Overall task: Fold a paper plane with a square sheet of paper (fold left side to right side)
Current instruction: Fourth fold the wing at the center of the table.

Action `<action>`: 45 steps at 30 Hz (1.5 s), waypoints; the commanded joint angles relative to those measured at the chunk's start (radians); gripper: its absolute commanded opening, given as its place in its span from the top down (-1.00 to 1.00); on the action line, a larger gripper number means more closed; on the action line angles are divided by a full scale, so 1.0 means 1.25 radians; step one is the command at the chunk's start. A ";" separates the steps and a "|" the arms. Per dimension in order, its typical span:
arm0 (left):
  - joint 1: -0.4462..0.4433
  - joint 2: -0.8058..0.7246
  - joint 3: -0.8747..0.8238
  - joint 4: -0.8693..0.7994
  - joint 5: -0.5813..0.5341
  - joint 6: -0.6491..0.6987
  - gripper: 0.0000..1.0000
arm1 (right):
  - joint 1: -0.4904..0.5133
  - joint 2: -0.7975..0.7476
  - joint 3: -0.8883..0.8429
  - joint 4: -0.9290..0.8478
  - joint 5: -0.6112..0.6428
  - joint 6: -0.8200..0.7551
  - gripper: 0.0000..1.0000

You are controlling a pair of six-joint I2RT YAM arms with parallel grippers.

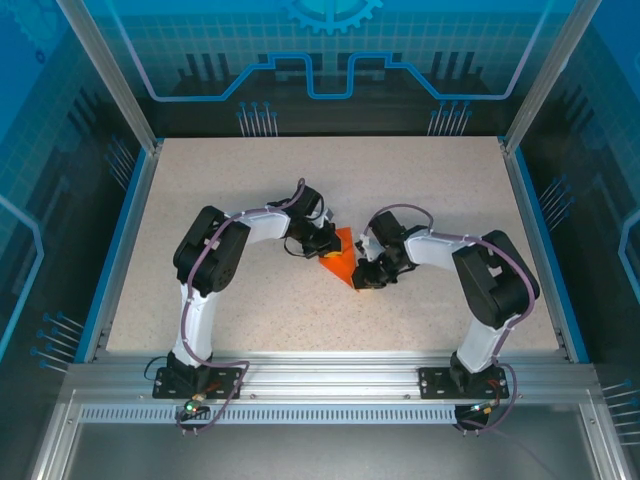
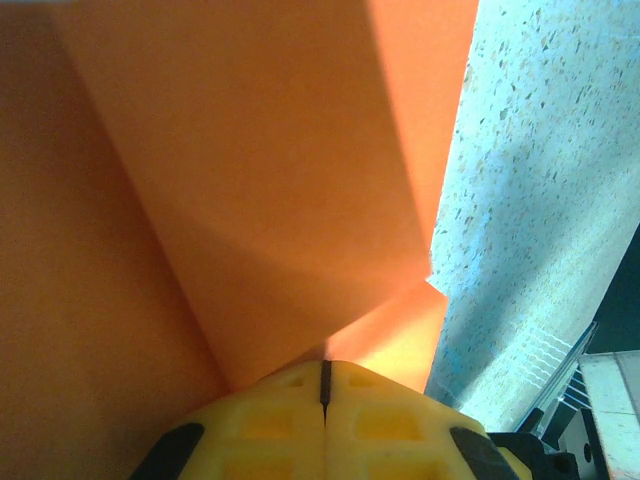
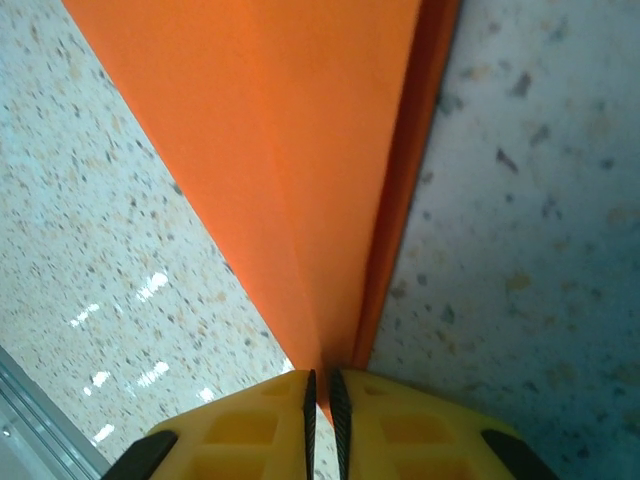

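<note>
Speckled tabletop (image 1: 430, 190) inside a blue-lit enclosure, viewed from beside the rig. Part-folded orange paper (image 1: 338, 264) lay at its centre, between the two arms. Left end effector (image 2: 325, 400) was closed tight against the paper; whether it nipped a layer could not be told. Right end effector (image 3: 322, 400) straddled a folded edge, jaws a sliver apart. Paper judged light, limp and easily torn, so best held lightly at edges or corners.

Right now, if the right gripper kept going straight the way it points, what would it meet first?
The orange paper: the right gripper straddles its tip, and the sheet stretches straight ahead, apparently along the table.
</note>
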State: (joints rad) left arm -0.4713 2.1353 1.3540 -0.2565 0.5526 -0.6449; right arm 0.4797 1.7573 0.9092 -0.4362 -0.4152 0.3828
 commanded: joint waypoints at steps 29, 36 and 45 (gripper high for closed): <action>0.013 0.033 -0.026 -0.043 -0.046 0.004 1.00 | -0.041 0.056 0.089 0.110 -0.083 0.101 0.77; 0.013 0.029 -0.020 -0.045 -0.043 0.007 1.00 | -0.046 0.116 0.087 0.068 -0.037 0.090 0.80; 0.011 -0.044 -0.046 0.032 -0.009 0.029 0.90 | -0.056 0.123 0.049 0.022 0.023 0.078 1.00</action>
State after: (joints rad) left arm -0.4702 2.1269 1.3380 -0.2359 0.5591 -0.6441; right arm 0.4316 1.8786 1.0115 -0.3275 -0.4969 0.4896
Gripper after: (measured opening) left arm 0.048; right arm 0.045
